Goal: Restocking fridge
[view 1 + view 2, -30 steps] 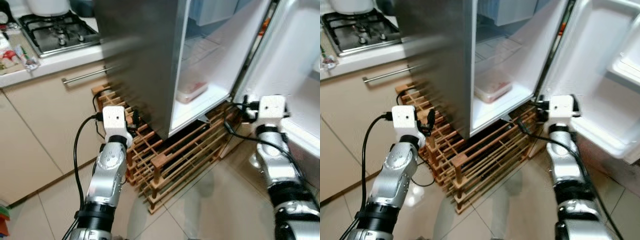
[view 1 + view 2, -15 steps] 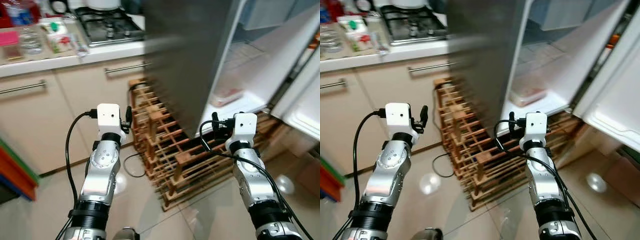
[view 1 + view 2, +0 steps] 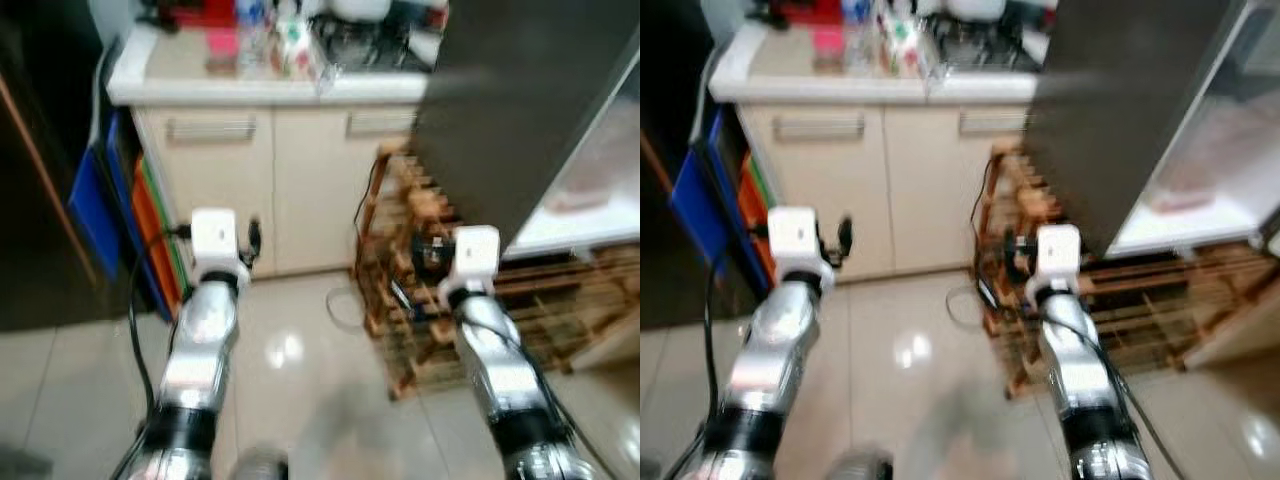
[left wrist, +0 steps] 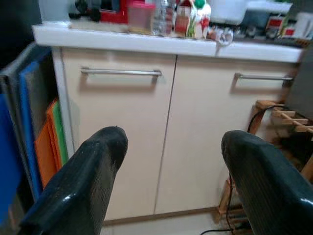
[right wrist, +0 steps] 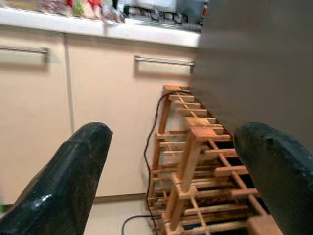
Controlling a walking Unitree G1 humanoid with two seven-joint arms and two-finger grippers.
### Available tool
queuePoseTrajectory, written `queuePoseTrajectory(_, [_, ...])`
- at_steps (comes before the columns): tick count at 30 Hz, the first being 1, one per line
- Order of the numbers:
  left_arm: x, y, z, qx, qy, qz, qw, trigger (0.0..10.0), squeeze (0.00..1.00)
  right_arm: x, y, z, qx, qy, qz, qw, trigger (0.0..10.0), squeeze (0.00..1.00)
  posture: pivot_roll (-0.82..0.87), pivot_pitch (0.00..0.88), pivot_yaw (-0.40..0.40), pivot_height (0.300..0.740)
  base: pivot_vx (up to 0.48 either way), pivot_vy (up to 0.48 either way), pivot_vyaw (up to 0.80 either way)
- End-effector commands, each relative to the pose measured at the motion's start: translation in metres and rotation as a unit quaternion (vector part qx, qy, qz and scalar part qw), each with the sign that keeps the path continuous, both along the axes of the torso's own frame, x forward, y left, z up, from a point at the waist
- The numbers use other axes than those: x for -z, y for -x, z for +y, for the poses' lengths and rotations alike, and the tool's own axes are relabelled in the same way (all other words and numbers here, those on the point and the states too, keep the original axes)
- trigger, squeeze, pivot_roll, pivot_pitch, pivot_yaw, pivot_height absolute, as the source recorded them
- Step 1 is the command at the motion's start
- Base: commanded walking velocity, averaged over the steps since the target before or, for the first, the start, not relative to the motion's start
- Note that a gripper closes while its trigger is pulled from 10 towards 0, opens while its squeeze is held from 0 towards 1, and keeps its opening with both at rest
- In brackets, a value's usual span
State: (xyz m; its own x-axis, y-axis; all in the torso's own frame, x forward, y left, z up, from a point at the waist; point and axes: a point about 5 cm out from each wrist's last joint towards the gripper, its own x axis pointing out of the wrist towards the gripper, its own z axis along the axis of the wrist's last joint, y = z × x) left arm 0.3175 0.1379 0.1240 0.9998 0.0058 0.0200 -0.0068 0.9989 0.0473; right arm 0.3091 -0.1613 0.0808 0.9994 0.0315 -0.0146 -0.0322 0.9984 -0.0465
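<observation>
No legible text, label, brand or number anywhere. Packaging on the countertop (image 4: 122,41) too blurred and small to read. Nothing printed on the cabinet doors (image 4: 117,127) or fridge (image 5: 254,63).

Both eye views are smeared by motion blur, so the items on the counter (image 3: 270,85) and the rack (image 3: 450,290) lose their edges, while the wrist views are sharper, with only the near fingers (image 4: 83,181) soft. Light is even and fairly bright indoors, with white glare spots on the glossy floor (image 3: 285,350) and a bright wash inside the fridge (image 3: 1210,180). The far left edge falls into deep shadow, and the fridge's side reads dark grey.
</observation>
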Motion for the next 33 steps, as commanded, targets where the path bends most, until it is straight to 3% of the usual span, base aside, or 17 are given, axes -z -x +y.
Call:
queuePoseTrajectory(1, [-0.0041, -0.0022, -0.0097, 0.017, 0.003, -0.004, 1.000, 10.0, 1.00, -0.0056, -0.0026, -0.0105, 0.014, 0.004, -0.007, 1.000, 10.0, 0.00, -0.06, 0.000, -0.042, 0.740, 0.000, 0.000, 0.00])
queuePoseTrajectory(21, [0.0000, -0.0008, -0.0134, 0.029, -0.019, 0.002, 0.999, 10.0, 1.00, -0.0054, -0.0044, -0.0047, 0.003, 0.008, -0.007, 1.000, 10.0, 0.00, -0.05, 0.000, -0.042, 0.740, 0.000, 0.000, 0.00])
queuePoseTrajectory(33, [0.0017, -0.0021, -0.0114, 0.026, -0.026, 0.004, 0.999, 10.0, 1.00, -0.0049, -0.0065, -0.0063, 0.004, 0.020, -0.003, 1.000, 10.0, 0.00, -0.04, 0.000, -0.046, 0.740, 0.000, 0.000, 0.75])
